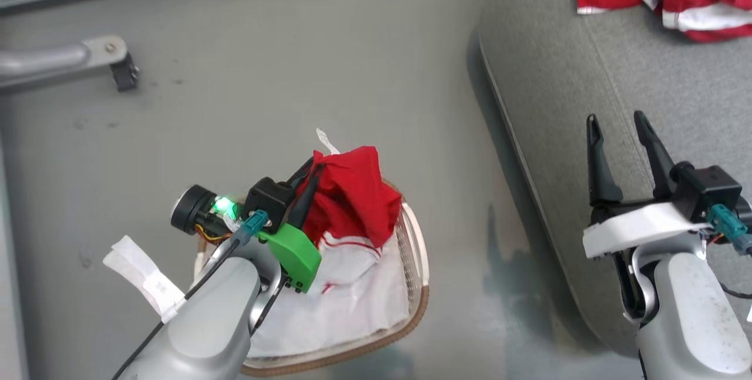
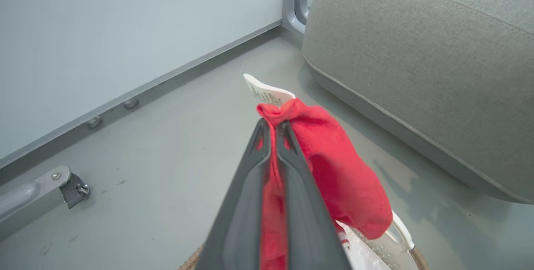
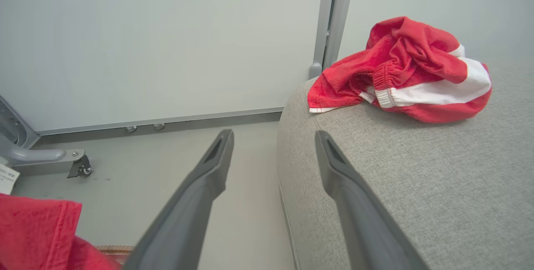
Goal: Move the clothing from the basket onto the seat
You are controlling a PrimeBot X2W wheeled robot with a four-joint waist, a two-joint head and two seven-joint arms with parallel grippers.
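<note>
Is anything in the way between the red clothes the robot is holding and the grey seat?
Nothing visible. The left gripper pinches the red garment above the basket; only bare floor separates it from the seat. The open right gripper hovers by the seat's near edge.

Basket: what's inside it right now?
A red garment, pinched in the shut left gripper, hangs partly lifted over the basket. White cloth lies beneath it. The cloth covers the basket's floor, so anything underneath cannot be seen.
</note>
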